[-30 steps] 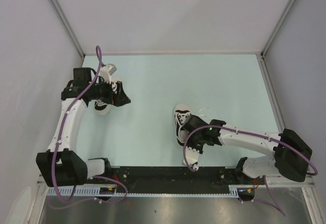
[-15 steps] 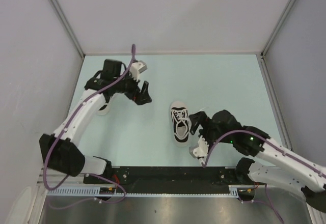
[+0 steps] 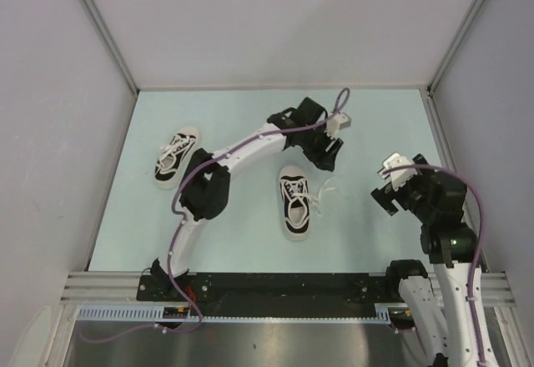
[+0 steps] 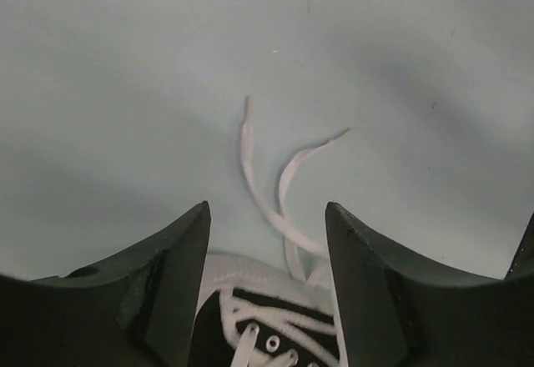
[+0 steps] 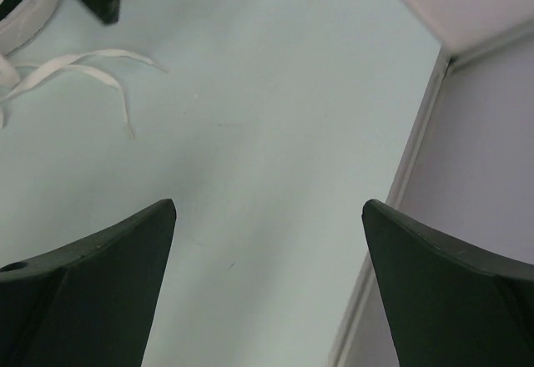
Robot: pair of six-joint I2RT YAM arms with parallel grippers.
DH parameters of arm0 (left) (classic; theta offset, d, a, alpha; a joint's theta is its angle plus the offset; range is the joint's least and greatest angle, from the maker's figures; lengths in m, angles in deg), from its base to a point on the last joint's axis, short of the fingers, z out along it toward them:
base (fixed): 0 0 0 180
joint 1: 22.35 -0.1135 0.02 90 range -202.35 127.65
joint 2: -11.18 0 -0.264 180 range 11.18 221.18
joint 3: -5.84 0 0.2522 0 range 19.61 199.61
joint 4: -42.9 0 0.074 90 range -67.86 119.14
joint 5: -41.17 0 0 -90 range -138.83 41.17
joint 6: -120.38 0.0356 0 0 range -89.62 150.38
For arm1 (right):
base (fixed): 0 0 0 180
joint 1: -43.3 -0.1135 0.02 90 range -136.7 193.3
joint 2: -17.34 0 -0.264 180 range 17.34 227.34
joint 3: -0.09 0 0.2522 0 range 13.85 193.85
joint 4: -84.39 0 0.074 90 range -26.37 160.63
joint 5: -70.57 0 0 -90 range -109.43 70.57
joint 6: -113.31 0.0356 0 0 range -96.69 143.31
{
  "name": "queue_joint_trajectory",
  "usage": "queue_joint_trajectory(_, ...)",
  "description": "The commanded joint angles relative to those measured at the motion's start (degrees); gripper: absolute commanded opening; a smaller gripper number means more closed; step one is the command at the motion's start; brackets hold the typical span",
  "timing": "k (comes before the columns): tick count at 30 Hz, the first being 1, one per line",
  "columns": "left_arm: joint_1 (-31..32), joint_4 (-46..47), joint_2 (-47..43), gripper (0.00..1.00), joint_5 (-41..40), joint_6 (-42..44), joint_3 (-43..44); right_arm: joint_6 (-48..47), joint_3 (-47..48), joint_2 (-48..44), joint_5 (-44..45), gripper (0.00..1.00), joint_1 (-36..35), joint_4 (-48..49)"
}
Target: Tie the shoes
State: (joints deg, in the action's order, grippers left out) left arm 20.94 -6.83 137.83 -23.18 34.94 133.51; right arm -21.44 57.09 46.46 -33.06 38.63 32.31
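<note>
Shoe places have barely changed; the arms have.

Nearest, the right arm (image 3: 446, 217) has pulled back off the middle shoe (image 3: 295, 204), where its jaws sat clenched a second ago. The right jaws now stand wide and released, gripping nothing, well to the right of that shoe over bare tabletop (image 3: 250, 246).

The middle shoe lies uncovered in much the same place, toe pointing away from the arm bases. Its laces (image 3: 324, 193) are untied and trail off its right side.

Farther back, the left arm (image 3: 242, 144) has swung away from the left shoe (image 3: 173, 157) and now reaches across the tabletop. The left jaws hang just beyond and right of the middle shoe's toe, parted, with nothing between them. In the left wrist view the shoe (image 4: 267, 334) shows below the jaws, and the two lace ends (image 4: 279, 188) lie loose on the surface past it.

The rail (image 3: 284, 288) runs along the near edge, nearer than the middle shoe. Bare tabletop stretches right of the laces to the right wall (image 3: 492, 92), with only the right jaws over it. In the right wrist view the lace ends (image 5: 75, 71) lie well apart from that edge. To the left, the left arm crosses the stretch between the two shoes. The left shoe lies well left of the middle shoe and a little farther back, near the left wall (image 3: 58, 92). Past the left jaws the surface runs bare to the rear wall (image 3: 275, 25).
</note>
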Motion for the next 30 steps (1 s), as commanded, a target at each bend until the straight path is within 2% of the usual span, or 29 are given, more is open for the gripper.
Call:
queue_joint_trajectory(1, 3.8, -1.6, 4.4, 0.61, -3.5, -2.4, 7.1, 15.6, 4.5, 5.8, -11.7, 1.00, 13.2, 0.5)
queue_joint_trajectory(3, 4.8, -0.8, 6.1, 0.57, -5.3, -1.7, 6.7, 16.9, 5.4, 8.6, -15.0, 1.00, 18.5, 0.8)
queue_joint_trajectory(7, 5.9, -0.1, 8.3, 0.50, -9.0, -1.5, 5.6, 18.4, 8.9, 12.4, -21.8, 1.00, 22.8, -0.4)
queue_joint_trajectory(12, 6.4, 0.9, 9.4, 0.46, -14.1, 0.0, 4.1, 20.6, 11.1, 14.3, -23.9, 1.00, 23.3, -1.2)
queue_joint_trajectory(22, 8.0, -0.1, 13.7, 0.38, -17.6, 3.3, 5.1, 25.0, 12.3, 17.5, -22.8, 1.00, 23.2, -0.4)
queue_joint_trajectory(23, 8.0, -0.5, 14.1, 0.35, -18.2, 3.4, 5.4, 25.4, 12.5, 18.0, -22.5, 1.00, 23.2, -0.3)
queue_joint_trajectory(25, 8.0, -1.6, 14.3, 0.18, -18.8, 3.8, 6.9, 26.1, 13.0, 20.0, -22.5, 1.00, 23.1, -0.1)
queue_joint_trajectory(26, 8.0, -2.0, 13.6, 0.00, -19.2, 4.5, 7.6, 26.2, 13.2, 20.5, -22.3, 1.00, 22.9, 0.0)
queue_joint_trajectory(28, 7.4, -3.7, 11.4, 0.00, -18.7, 4.9, 8.8, 26.1, 13.6, 22.5, -22.1, 1.00, 22.4, -0.2)
queue_joint_trajectory(30, 6.4, -3.8, 4.8, 0.00, -17.0, 4.5, 8.3, 25.5, 13.8, 23.8, -21.5, 1.00, 21.5, -0.5)
